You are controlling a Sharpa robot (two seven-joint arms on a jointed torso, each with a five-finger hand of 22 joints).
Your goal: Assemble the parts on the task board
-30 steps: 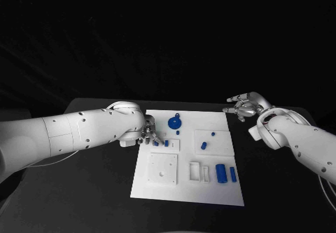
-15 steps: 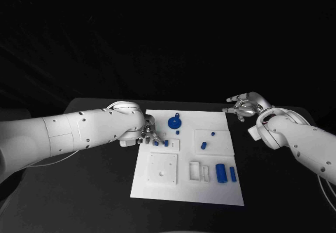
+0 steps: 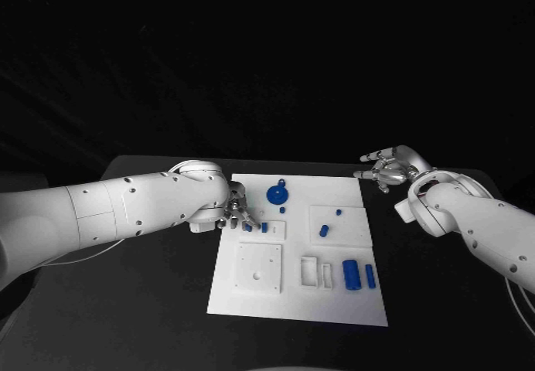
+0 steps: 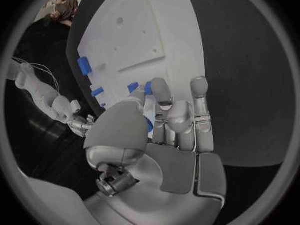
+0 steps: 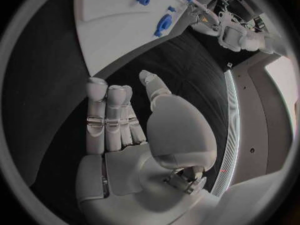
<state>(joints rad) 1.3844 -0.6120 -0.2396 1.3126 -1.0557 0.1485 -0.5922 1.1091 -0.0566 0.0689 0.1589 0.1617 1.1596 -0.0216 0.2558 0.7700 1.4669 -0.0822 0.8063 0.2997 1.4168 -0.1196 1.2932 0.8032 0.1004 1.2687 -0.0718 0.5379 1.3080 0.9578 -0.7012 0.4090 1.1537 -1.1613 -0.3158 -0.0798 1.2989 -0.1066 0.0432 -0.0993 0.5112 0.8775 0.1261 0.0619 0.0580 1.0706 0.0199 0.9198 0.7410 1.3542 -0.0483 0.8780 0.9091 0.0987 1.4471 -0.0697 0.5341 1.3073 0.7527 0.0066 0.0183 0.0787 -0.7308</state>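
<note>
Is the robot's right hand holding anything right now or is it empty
Empty. The right hand hangs over bare black table beside the task board, fingers straight, nothing in the palm.

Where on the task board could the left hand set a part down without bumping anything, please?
Bare white lies along the near edge of the task board, below the square plate and the two blue cylinders lying on their sides. The far right corner is bare too. It is crowded on the left edge, where the left hand sits among small blue parts.
</note>
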